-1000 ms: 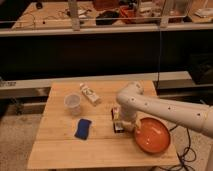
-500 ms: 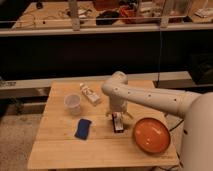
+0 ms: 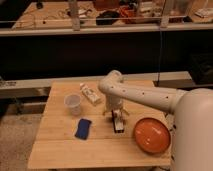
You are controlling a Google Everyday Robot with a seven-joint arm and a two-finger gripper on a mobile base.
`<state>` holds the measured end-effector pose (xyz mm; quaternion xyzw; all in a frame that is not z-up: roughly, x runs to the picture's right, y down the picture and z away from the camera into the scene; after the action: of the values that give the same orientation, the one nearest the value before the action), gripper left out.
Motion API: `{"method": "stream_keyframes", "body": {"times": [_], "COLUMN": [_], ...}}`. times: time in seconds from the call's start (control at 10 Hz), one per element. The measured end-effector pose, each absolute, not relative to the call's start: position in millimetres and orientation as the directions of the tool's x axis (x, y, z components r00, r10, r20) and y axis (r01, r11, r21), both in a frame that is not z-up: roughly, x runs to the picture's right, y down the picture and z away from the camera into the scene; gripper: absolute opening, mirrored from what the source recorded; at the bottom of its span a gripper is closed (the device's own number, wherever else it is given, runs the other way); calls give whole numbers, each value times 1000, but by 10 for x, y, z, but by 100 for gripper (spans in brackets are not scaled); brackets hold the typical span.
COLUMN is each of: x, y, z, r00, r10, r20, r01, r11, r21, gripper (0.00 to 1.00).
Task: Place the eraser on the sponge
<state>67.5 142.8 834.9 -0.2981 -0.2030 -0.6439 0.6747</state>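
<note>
The eraser (image 3: 118, 124), a small black block with a white strip, lies on the wooden table (image 3: 60, 150) near its middle. My gripper (image 3: 116, 113) points down right over the eraser's far end, open, with its fingers spread to either side and nothing held. The sponge (image 3: 83, 128), a flat deep-blue pad, lies on the table to the left of the eraser, a short gap apart. My white arm (image 3: 145, 96) reaches in from the right and partly hides the table behind it.
A clear cup (image 3: 73, 104) stands behind the sponge. A white printed tube-like pack (image 3: 90, 94) lies beside the cup, near the arm's elbow. A round orange plate (image 3: 151, 135) sits right of the eraser. A dark shelf unit runs behind the table.
The arm has swung left, away from above the orange plate, and the gripper now hangs over the eraser. The eraser, sponge, cup and plate have not moved.
</note>
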Motion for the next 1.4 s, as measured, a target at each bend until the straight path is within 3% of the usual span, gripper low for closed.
{"method": "stream_keyframes", "body": {"times": [0.5,0.8,1.3,1.4], "x": [794,846,763,762], "y": [1661,1769,1940,1958], "z": [8489,8547,8621,8610], "r00": [53,32,-27,-32], "r10": [-747,-750,-758,-758], "r20": [663,660,651,652], "r01": [998,999,999,999], "r11": [14,8,-35,-39], "r21": [-63,-40,1,3], "gripper": [79,54,4,0]}}
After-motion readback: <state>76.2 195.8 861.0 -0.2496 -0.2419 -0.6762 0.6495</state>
